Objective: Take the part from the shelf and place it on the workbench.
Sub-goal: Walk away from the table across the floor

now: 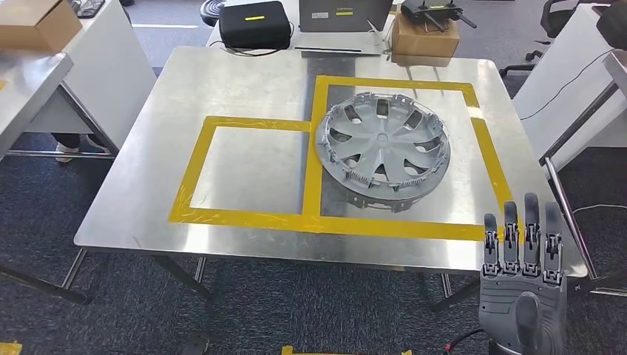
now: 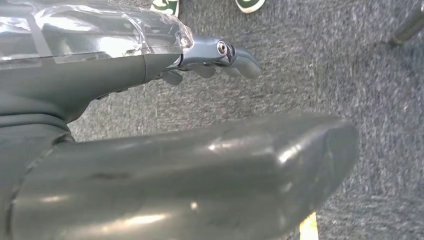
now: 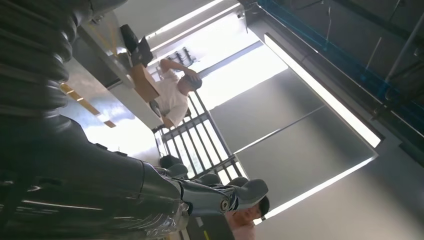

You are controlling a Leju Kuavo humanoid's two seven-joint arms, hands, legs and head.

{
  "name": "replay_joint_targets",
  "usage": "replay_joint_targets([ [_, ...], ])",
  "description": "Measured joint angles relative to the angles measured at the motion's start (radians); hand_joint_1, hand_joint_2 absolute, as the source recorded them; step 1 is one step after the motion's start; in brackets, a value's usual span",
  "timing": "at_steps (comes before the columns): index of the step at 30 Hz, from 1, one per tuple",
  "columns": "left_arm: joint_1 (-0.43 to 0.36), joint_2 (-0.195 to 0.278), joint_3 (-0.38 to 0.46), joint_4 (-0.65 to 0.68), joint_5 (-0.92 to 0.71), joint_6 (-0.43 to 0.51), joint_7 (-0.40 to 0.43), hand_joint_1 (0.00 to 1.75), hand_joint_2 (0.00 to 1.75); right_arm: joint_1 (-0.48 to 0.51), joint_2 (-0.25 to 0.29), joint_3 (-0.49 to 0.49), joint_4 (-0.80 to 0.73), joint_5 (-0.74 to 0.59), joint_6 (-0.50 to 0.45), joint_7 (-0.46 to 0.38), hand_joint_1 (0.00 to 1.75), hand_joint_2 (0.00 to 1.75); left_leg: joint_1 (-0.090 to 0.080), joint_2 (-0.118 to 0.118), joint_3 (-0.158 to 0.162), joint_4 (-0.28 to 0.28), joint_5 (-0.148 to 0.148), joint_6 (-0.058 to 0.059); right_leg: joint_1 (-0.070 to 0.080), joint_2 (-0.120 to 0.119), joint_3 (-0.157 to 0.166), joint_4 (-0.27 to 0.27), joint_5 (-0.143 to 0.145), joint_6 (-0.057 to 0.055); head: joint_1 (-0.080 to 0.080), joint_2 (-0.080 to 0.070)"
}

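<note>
Nearest the camera, the right hand [image 1: 523,285] is raised at the workbench's near right corner, fingers straight and apart, nothing held in it. In the left wrist view, the left hand [image 2: 220,55] is seen hanging over dark carpet, fingers loosely extended with nothing between them.

Beyond the right hand, the steel workbench [image 1: 244,74] is crossed by yellow tape [image 1: 244,218] marking two rectangular bays. Inside the right-hand bay the part [image 1: 382,148], a grey wheel cover, is found lying flat, its rim just overlapping the tape strip that divides the bays.

The placement is judged done: the part rests on the workbench and is touched by neither hand. Little appears to be left beyond lowering the arm. The part lies ahead and to the left of the right hand, well apart from it.

Farther back, a black case [image 1: 254,24] and a cardboard box [image 1: 424,37] are noted on another table.
</note>
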Motion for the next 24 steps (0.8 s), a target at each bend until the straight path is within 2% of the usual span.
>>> replay_joint_targets([
  [1,-0.001,-0.001,-0.001,0.0,0.003,0.002,-0.005,0.0,0.0,-0.005,0.0,0.002,0.003,-0.003,0.004,-0.001,0.0,1.75,0.002,0.003,0.038,-0.058,0.02,-0.007,-0.003,0.001,-0.004,0.007,-0.002,0.007,-0.002,0.0],
  [2,-0.002,-0.003,-0.002,-0.001,0.005,0.003,-0.009,0.0,0.0,-0.01,0.0,0.004,0.004,-0.005,0.008,-0.001,0.0,1.75,0.003,0.003,0.065,-0.102,0.032,-0.007,-0.003,0.002,-0.009,0.014,-0.004,0.015,-0.004,0.0],
  [3,-0.002,-0.004,-0.002,-0.001,0.006,0.004,-0.011,0.0,0.0,-0.015,-0.001,0.007,0.006,-0.006,0.011,-0.001,0.0,1.75,0.003,0.003,0.08,-0.129,0.033,-0.003,-0.003,0.004,-0.012,0.021,-0.005,0.023,-0.006,0.0],
  [6,-0.002,-0.007,-0.005,-0.001,0.01,0.008,-0.012,0.0,0.0,-0.023,-0.002,0.011,0.01,-0.012,0.017,0.003,0.0,1.75,0.001,-0.002,0.074,-0.136,0.025,0.025,-0.003,0.005,-0.016,0.026,-0.002,0.037,-0.004,0.0],
  [8,-0.002,-0.009,-0.006,-0.001,0.01,0.012,-0.012,0.0,0.0,-0.025,-0.004,0.015,0.015,-0.019,0.022,0.005,0.0,1.75,0.0,-0.003,0.071,-0.137,0.026,0.034,-0.006,0.005,-0.016,0.021,-0.006,0.035,-0.001,0.0],
  [12,-0.002,-0.014,-0.007,-0.001,0.01,0.014,-0.01,0.0,0.0,-0.026,-0.005,0.02,0.023,-0.029,0.034,0.002,0.0,1.75,-0.003,-0.003,0.069,-0.138,0.03,0.041,-0.007,0.006,-0.015,0.015,0.007,0.006,0.003,0.0],
  [15,-0.002,-0.014,-0.007,-0.001,0.01,0.016,-0.008,0.0,0.0,-0.026,-0.006,0.023,0.029,-0.03,0.037,-0.003,0.0,1.75,-0.008,-0.003,0.069,-0.137,0.03,0.044,-0.008,0.008,-0.014,0.015,0.011,-0.002,0.004,0.0],
  [20,-0.002,-0.012,-0.008,-0.001,0.008,0.021,0.007,0.0,0.0,-0.025,-0.007,0.029,0.037,-0.034,0.039,-0.006,0.0,1.75,-0.011,-0.003,0.069,-0.136,0.026,0.051,-0.009,0.008,-0.013,0.015,0.011,0.0,0.004,0.0],
  [22,-0.002,-0.011,-0.008,-0.001,0.007,0.021,0.011,0.0,0.0,-0.024,-0.008,0.032,0.039,-0.036,0.04,-0.008,0.0,1.75,-0.011,-0.003,0.069,-0.136,0.024,0.053,-0.009,0.008,-0.013,0.015,0.008,0.007,0.004,0.0],
  [24,-0.002,-0.01,-0.01,-0.001,0.006,0.02,0.013,0.0,0.0,-0.022,-0.008,0.035,0.04,-0.037,0.04,-0.011,0.0,1.75,-0.012,-0.003,0.069,-0.136,0.022,0.054,-0.01,0.008,-0.013,0.015,0.005,0.018,0.004,0.0],
])
